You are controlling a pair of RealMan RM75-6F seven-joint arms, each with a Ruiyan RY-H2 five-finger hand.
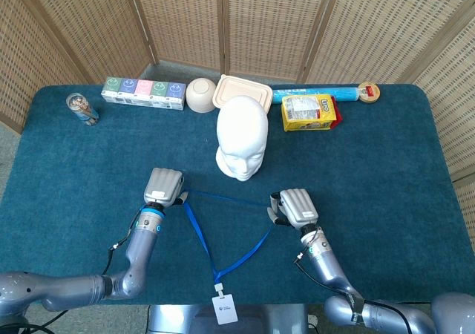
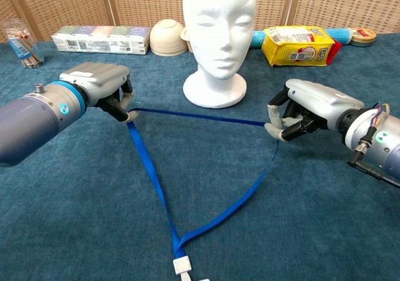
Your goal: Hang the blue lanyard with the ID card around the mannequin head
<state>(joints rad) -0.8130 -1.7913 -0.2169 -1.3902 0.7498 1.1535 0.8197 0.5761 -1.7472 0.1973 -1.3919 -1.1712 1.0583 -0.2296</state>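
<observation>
Presently the blue fabric lanyard [image 2: 206, 120] is pinched taut between left hand [image 2: 100, 87] and right hand [image 2: 306, 109], just below the white foam mannequin head [image 2: 219, 31].

Both arms reach forward low over the table, forearms angled inward. The left hand [image 2: 103, 87] is knuckles-up, fingers curled under and pinching the lanyard [image 2: 194, 117]. The right hand [image 2: 303, 109] mirrors it on the other side, fingers curled, gripping the same strap, which is taut between them.
</observation>
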